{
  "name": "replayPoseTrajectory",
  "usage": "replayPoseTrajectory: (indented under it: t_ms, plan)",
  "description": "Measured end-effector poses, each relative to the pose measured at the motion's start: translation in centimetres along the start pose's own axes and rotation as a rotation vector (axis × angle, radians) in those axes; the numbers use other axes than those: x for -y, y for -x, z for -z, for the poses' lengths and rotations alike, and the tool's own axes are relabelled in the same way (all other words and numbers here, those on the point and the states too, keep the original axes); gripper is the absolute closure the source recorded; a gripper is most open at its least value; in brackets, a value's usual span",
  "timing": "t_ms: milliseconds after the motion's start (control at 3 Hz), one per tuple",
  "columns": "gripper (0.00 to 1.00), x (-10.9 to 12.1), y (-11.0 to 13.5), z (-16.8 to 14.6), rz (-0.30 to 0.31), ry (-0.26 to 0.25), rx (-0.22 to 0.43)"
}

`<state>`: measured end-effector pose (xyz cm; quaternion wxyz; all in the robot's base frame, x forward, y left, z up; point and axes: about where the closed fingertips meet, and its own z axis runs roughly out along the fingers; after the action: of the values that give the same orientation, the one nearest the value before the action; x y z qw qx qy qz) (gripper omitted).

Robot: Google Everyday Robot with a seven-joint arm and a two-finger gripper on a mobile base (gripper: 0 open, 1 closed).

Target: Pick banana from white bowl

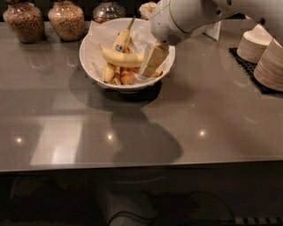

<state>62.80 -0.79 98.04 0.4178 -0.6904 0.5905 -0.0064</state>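
**Tool down at the banana's right end**

Low over the right half of the white bowl (89,66): the tool (152,62), beige and tilted, hanging from a bulky white arm (185,17) reaching in from the upper right. Overlaps the right end of the banana (120,58) and seems to touch it. Cannot tell whether spread, pressed together or pinching the fruit, with only one flat beige face showing.

Banana itself in the middle of the bowl, on crinkled white paper (99,35). Lies crosswise, bright yellow and gently curved, left tip toward the left rim, right end hidden behind the tool.

Just behind it, a slimmer banana (122,40) with a blue sticker, stem pointing up past the far rim. In front, toward the near rim, a few small brown-spotted bananas (118,77), partly tucked under the big one.

Bowl set on a glossy grey tabletop (199,114), toward the far side, left of centre. Along the far edge, glass jars – two with brown filling at the left (24,20) (66,17), another (108,9) behind the bowl. At the right, well apart from the bowl, stacks of small cream bowls (269,66) on a black mat (242,59). In front of the bowl, a broad dark shadow (141,141) on the tabletop.
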Motion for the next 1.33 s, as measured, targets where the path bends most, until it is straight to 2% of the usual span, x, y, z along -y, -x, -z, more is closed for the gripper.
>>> replayPoseTrajectory:
  t_ms: [667, 1000, 1333]
  plan:
    - [0.35, -0.6, 0.2, -4.8, 0.006, 0.051, 0.049]
    - [0.29, -0.8, -0.2, -6.1, -0.003, 0.061, 0.055]
    - [0.3, -0.9, -0.8, -7.2, -0.013, 0.071, 0.052]
